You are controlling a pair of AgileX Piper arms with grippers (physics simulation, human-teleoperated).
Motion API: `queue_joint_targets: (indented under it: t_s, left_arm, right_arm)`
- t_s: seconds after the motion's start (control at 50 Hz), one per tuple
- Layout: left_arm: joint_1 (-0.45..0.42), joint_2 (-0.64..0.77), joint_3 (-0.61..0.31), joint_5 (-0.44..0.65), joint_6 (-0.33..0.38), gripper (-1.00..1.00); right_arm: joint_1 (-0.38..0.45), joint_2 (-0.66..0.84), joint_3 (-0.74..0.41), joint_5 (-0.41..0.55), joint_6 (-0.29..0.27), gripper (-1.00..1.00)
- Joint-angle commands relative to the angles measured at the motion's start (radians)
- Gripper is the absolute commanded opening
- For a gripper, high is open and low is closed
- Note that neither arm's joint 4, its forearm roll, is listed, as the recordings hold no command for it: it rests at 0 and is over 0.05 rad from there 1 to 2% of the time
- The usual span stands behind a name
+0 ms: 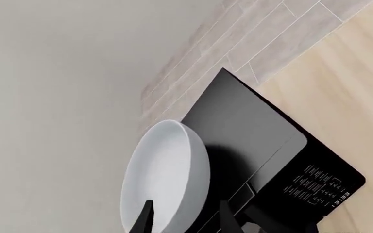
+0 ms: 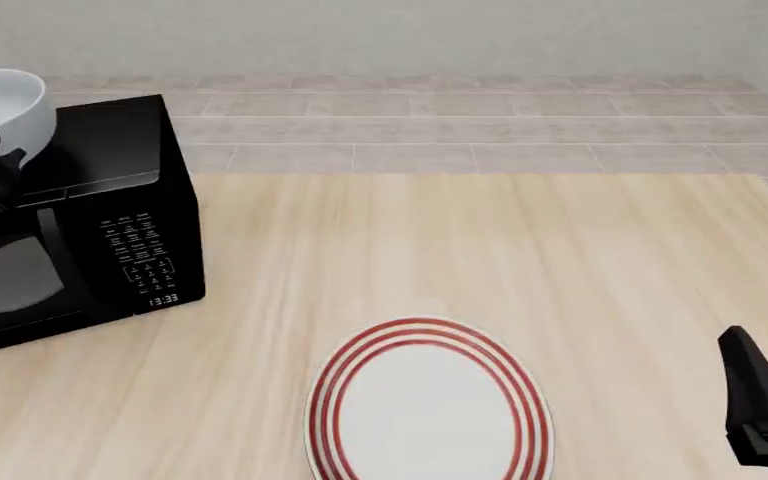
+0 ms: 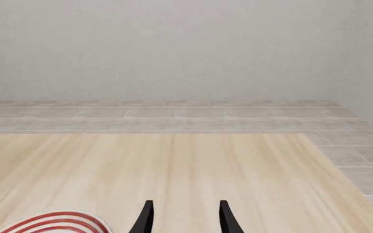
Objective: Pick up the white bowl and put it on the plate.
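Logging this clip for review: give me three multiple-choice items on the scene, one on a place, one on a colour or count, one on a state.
1. Where is the white bowl?
A. on the plate
B. on the microwave
C. on the floor

2. How many red rings does the plate have?
A. one
B. three
C. five

3. The right gripper is:
A. open, holding nothing
B. shut on the bowl
C. shut on the plate

Key: 1 B, the bowl sits on the microwave between the left gripper's open jaws. 2 B, three thin rings show. 3 A, its jaws stand apart over bare table.

bowl [image 2: 11, 105]: plain glossy white | plate [image 2: 427, 405]: white, three thin red rings | microwave [image 2: 84, 220]: black, white markings | table [image 2: 558, 260]: pale wood grain
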Motion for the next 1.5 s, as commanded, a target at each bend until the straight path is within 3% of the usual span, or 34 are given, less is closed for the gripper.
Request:
queue_joint_targets:
  t_s: [0.02,0.44,1.38,1.4,1.5]
  left_arm:
    - [0.03,0.047,0.024,-0.053,0.012,1.0]
    - [0.086,0.182,0.011,-0.158,0.046,1.0]
    - [0.103,0.249,0.03,-0.21,0.052,1.0]
    - [0.1,0.244,0.033,-0.212,0.053,-1.0]
    - [0.097,0.228,0.036,-0.198,0.053,-1.0]
  right_arm:
    - [0.002,0.001,0.0,-0.001,0.0,1.0]
    - [0.001,0.001,0.0,-0.001,0.0,1.0]
    - [0.002,0.001,0.0,-0.001,0.0,1.0]
    - [0.002,0.001,0.0,-0.001,0.0,1.0]
    - [0.002,0.001,0.0,0.0,0.0,1.0]
